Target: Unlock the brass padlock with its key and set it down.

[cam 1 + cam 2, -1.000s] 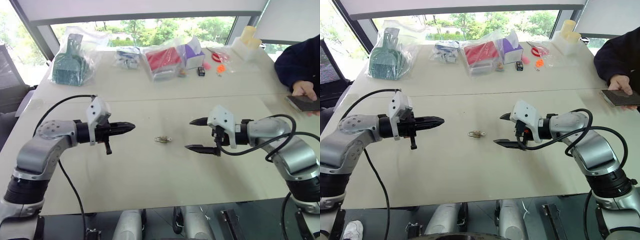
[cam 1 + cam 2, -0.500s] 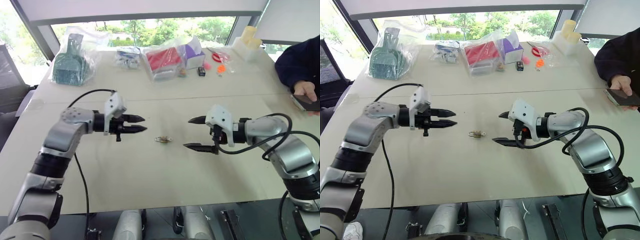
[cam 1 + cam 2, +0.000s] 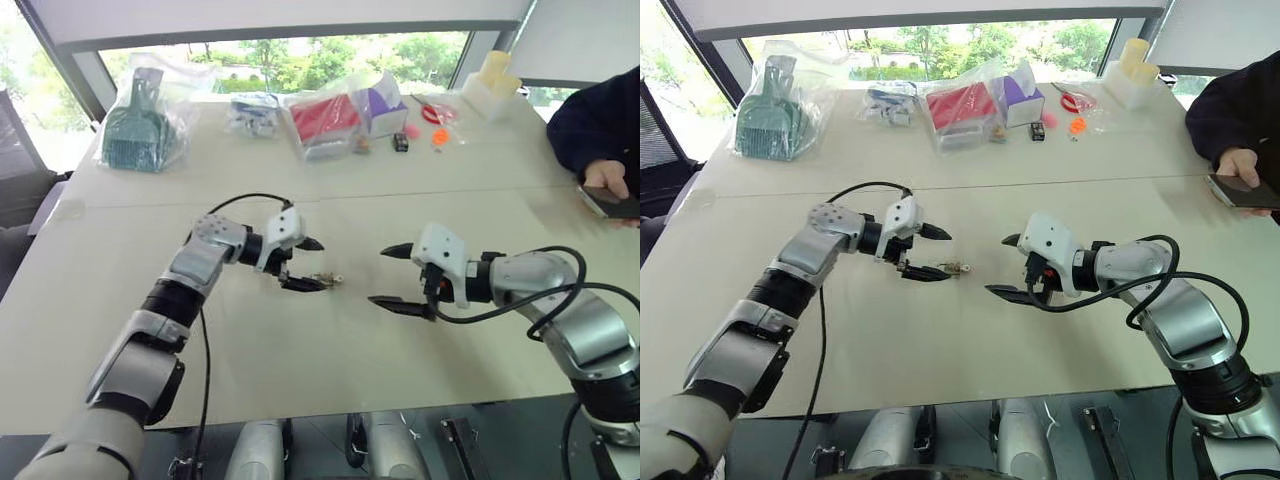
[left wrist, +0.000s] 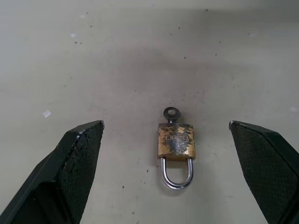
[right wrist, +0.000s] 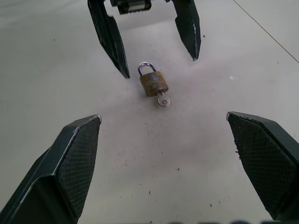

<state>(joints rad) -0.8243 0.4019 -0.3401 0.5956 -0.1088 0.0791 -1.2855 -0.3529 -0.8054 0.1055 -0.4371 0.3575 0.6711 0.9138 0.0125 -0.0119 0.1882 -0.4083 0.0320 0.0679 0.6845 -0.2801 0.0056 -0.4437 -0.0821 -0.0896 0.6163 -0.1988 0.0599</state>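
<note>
Two black fingers of the left gripper (image 3: 308,264) are spread wide, nothing held between them; the brass padlock (image 4: 176,143) is seen lying flat on the table (image 3: 300,360) just past the fingertips, centred in the gap. Shackle end is turned toward the left gripper, shackle seated in the body. The key (image 4: 171,113) is seated in the keyhole at the far end of the body, only its round bow visible.

Right gripper (image 3: 392,276) is also spread wide and empty, pointed at the padlock from the opposite side, a short way off. In the right wrist view the padlock is seen between the left gripper's two fingers (image 5: 110,39), neither touching it.

Along the far edge of the table, well apart from the padlock: a bagged green brush (image 3: 135,125), a bagged red item (image 3: 325,118), a purple box (image 3: 384,104), small orange and dark trinkets (image 3: 440,138). At the right edge a person's hand (image 3: 608,180) is seen with a phone (image 3: 612,203).
</note>
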